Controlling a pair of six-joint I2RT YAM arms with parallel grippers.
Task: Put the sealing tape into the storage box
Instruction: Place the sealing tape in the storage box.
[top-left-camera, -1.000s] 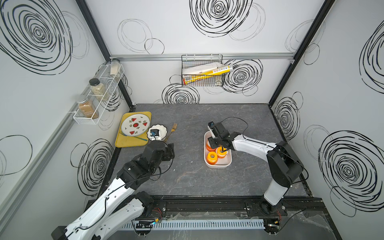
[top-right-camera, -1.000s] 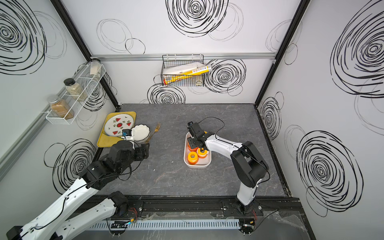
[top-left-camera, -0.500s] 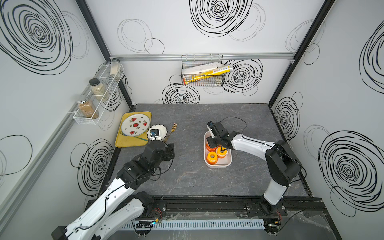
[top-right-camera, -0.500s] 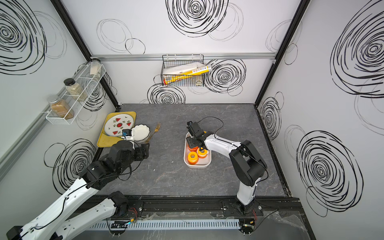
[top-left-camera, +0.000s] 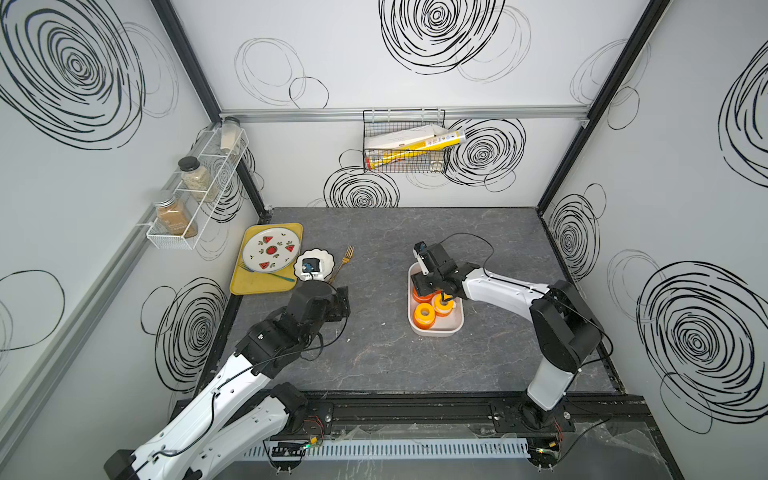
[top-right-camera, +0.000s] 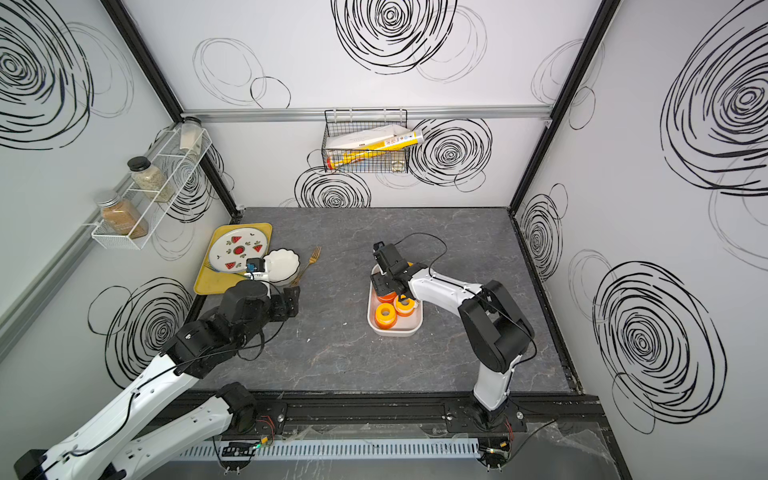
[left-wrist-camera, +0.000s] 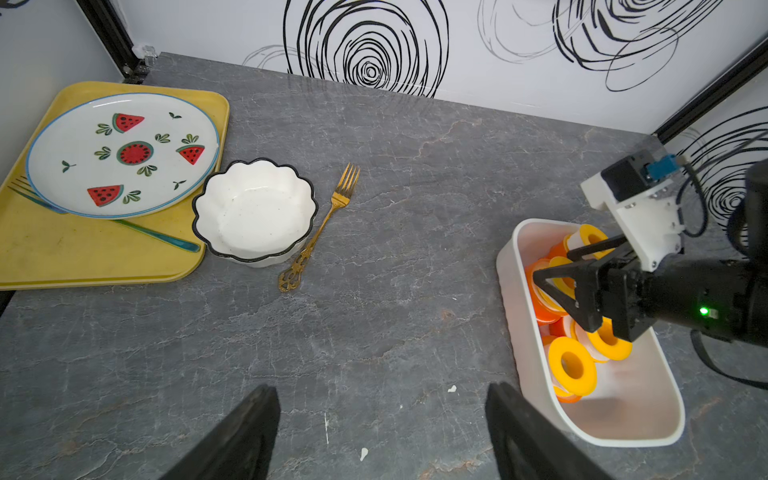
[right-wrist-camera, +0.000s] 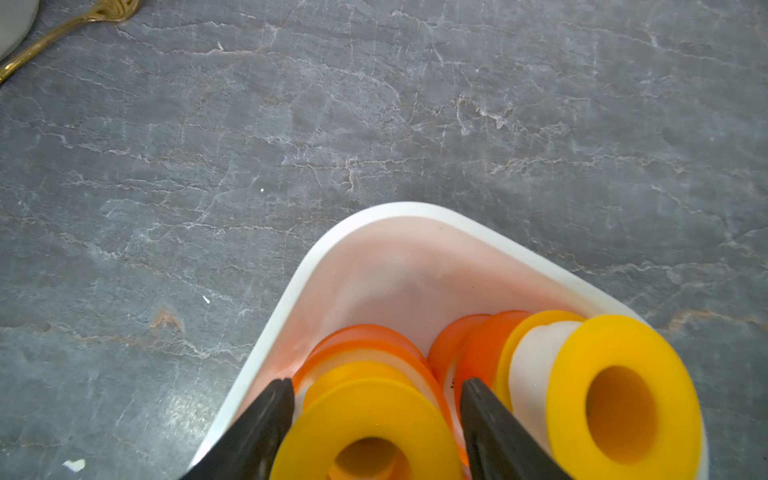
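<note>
The storage box (top-left-camera: 436, 332) (top-right-camera: 395, 332), a white tub, sits right of the table's centre. Several spools of sealing tape (top-left-camera: 424, 314) (top-right-camera: 385, 315) (left-wrist-camera: 572, 365) with orange or yellow flanges lie inside it. My right gripper (top-left-camera: 444, 297) (top-right-camera: 386, 277) (left-wrist-camera: 557, 299) (right-wrist-camera: 374, 386) reaches down into the box. Its jaws stand open on either side of a yellow spool (right-wrist-camera: 374, 419), with a gap on one side. My left gripper (top-left-camera: 343, 301) (top-right-camera: 293, 301) (left-wrist-camera: 380, 388) hangs wide open over bare table, left of the box, holding nothing.
At the left stand a yellow tray (left-wrist-camera: 83, 257) with a watermelon plate (left-wrist-camera: 124, 153), a white scalloped bowl (left-wrist-camera: 253, 212) and a gold fork (left-wrist-camera: 328, 220). A wire basket (top-left-camera: 405, 145) hangs on the back wall and a spice rack (top-left-camera: 195, 187) on the left wall.
My right gripper's jaws have spread a little around the yellow spool in the box. The left arm has not moved.
</note>
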